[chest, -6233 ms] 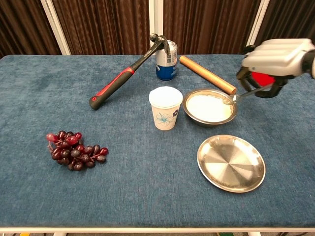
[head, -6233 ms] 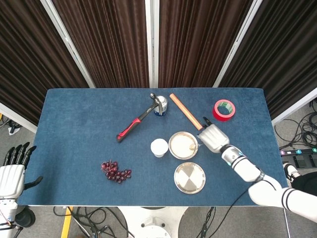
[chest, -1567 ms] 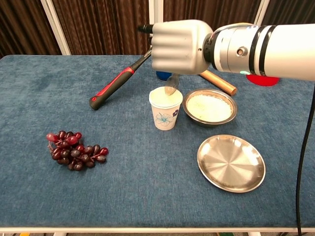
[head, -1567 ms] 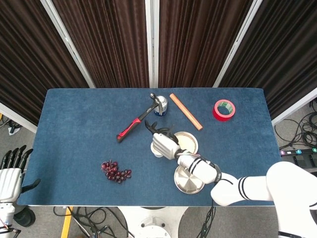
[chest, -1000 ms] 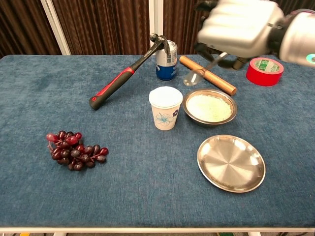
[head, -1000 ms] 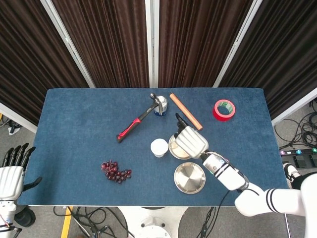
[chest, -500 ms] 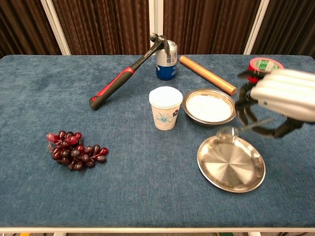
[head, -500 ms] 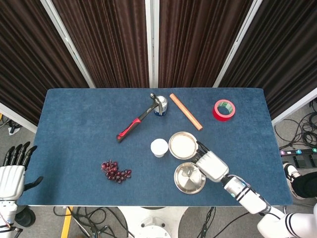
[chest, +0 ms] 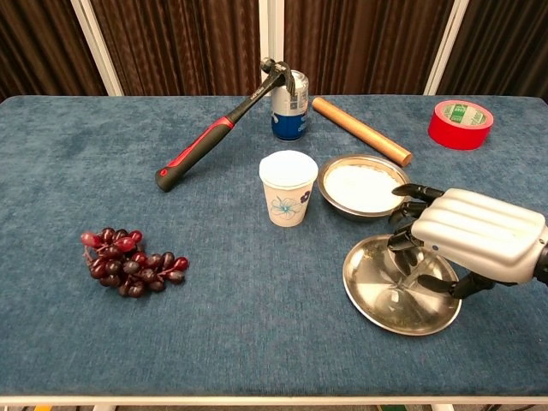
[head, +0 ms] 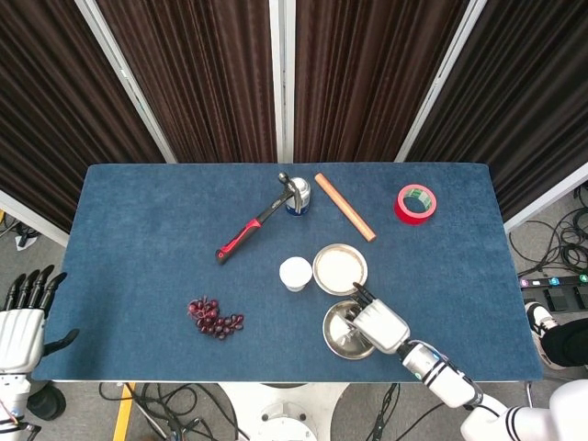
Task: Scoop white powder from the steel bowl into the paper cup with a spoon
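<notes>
Chest view, nearest first: the right hand point(chest: 475, 235) hovers low over the steel plate point(chest: 377, 300) near the table's point(chest: 257, 342) front edge, palm down, fingers curled; the spoon point(chest: 425, 278) is barely visible beneath it, so whether the hand grips it cannot be told. Open cloth lies along the front edge left of the plate. The grapes point(chest: 128, 261) sit at the front left. Mid-table, the paper cup point(chest: 288, 188) stands upright just beside the steel bowl point(chest: 364, 187) holding white powder. Behind lie the hammer point(chest: 210, 137), can point(chest: 289, 105), rolling pin point(chest: 360, 130) and red tape point(chest: 461, 123). In the head view the left hand point(head: 23, 317) hangs off the table's left edge, fingers spread, holding nothing.
</notes>
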Controlling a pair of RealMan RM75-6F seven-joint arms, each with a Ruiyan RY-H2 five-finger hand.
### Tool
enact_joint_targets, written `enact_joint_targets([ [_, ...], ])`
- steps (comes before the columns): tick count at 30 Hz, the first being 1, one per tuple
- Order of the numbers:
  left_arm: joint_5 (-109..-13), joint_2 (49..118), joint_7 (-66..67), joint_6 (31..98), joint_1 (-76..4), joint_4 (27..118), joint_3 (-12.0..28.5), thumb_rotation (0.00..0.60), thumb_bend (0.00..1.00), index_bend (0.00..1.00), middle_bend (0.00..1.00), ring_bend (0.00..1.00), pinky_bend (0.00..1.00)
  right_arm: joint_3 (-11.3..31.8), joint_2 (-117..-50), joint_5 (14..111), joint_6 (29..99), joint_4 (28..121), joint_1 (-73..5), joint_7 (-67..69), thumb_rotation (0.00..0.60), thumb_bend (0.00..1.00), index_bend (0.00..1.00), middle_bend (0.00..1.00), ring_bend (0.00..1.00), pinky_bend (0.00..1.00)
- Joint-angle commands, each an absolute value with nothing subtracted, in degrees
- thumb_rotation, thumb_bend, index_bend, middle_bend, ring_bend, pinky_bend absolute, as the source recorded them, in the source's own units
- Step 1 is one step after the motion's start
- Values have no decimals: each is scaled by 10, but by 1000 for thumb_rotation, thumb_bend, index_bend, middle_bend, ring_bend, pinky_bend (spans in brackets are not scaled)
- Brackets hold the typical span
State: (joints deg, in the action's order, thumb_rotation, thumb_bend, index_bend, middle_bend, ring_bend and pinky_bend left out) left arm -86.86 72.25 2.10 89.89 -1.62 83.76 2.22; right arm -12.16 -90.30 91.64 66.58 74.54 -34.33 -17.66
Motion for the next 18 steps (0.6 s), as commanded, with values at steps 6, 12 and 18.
enact_joint_targets([
  [6, -868, 727, 13, 897, -16, 830, 21, 600, 68, 182, 153, 43, 50, -98, -846, 921, 742, 791, -298, -183, 600, 327, 274, 327, 106, 0],
  [12, -868, 732, 10, 891, -22, 823, 24, 600, 68, 182, 152, 43, 50, -65, -763, 874, 841, 838, -225, -156, 600, 327, 187, 235, 51, 0],
  [18, -868, 735, 15, 884, -29, 823, 27, 600, 68, 182, 153, 43, 50, -51, -695, 843, 898, 896, -164, -102, 600, 327, 58, 141, 0, 0],
])
